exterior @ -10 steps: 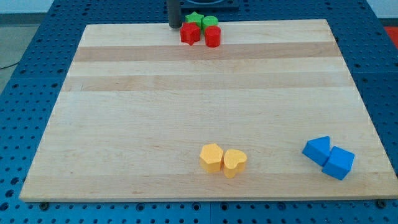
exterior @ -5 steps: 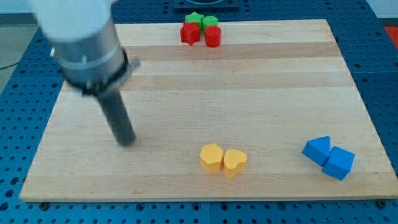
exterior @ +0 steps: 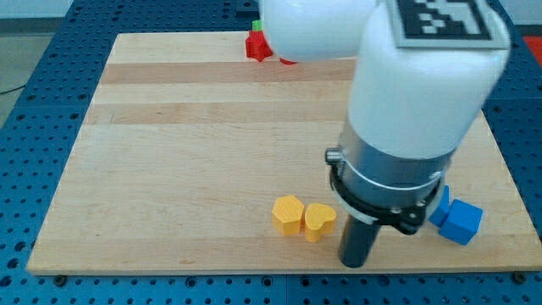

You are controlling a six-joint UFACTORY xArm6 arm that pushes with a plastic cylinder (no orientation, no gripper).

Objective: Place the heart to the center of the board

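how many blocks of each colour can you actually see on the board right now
yellow: 2, a hexagon block and a heart
red: 2 partly hidden blocks
green: 1 sliver
blue: 2, a cube and a partly hidden triangle
total: 7

We see a pale wooden board (exterior: 195,144), smooth and matt with streaked grain. On it, the yellow heart block (exterior: 319,220) and the yellow hexagonal block (exterior: 288,213) beside it look like matt plastic. Above them, our white arm housing (exterior: 423,85) shines glossy.
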